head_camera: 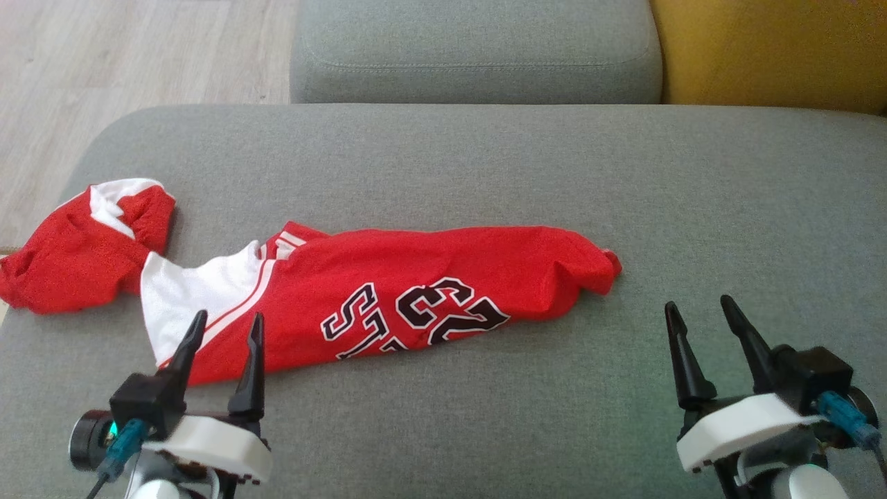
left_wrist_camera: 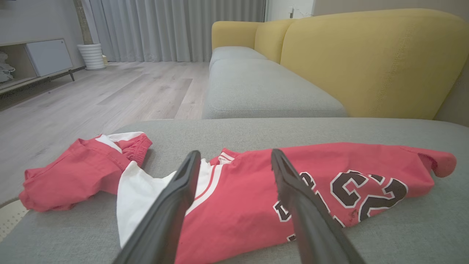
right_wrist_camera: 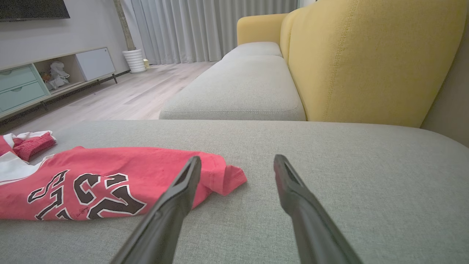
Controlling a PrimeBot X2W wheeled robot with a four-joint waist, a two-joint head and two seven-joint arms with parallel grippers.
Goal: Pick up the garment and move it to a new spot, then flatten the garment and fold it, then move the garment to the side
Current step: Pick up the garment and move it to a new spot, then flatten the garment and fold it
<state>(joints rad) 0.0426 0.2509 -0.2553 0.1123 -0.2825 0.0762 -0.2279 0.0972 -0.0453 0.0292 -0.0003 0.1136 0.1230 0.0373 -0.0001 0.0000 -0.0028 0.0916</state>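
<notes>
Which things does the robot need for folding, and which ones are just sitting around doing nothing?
For the job:
red garment
left gripper, open
right gripper, open
grey cushion under the garment

Just sitting around:
yellow sofa back
white pot
low cabinet
curtains

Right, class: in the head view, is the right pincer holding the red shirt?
No, the right pincer stands open, with grey cushion between it and the red shirt.

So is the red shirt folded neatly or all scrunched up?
Scrunched up. The red shirt lies bunched and creased on the grey cushion, not spread flat.
</notes>
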